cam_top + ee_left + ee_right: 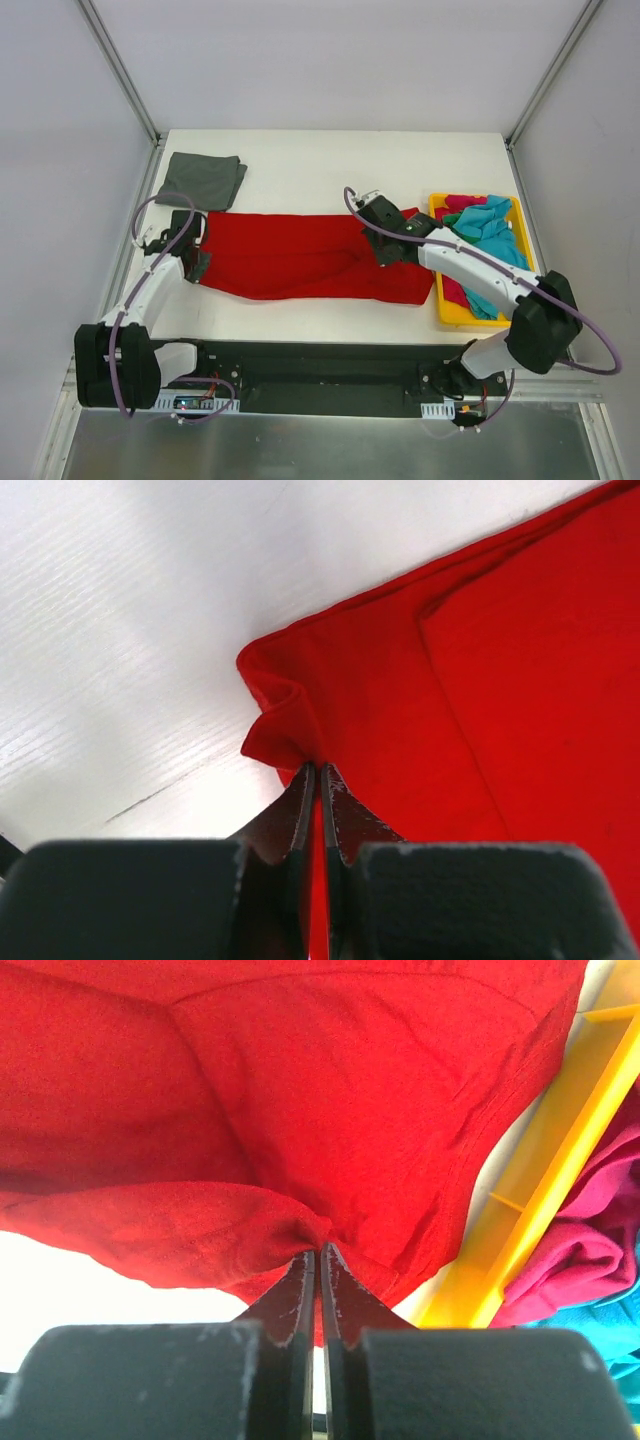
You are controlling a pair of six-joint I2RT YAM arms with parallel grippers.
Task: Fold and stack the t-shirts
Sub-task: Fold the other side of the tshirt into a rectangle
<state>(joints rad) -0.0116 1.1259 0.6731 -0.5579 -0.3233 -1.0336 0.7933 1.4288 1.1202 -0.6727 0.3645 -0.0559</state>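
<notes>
Bright red t-shirt (300,258) lies as a long wrinkled band across the middle of the tabletop (330,170), with fold lines showing. Its left corner is bunched and pinched in the left end effector (318,780), a fold near its right end is pinched in the right end effector (320,1258), and its right edge is just beside the yellow tray (441,305). Dark grey t-shirt (203,180) sits folded flat, roughly square, at far left just beyond the red one's corner. Turquoise t-shirt (492,228), pinkish-red t-shirt (458,202) and green t-shirt (452,219) lie crumpled together in the tray.

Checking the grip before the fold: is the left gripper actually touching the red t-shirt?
Touching. The left wrist view shows the left gripper shut on a puckered corner of the red t-shirt, the cloth bunching where it is pinched.
</notes>
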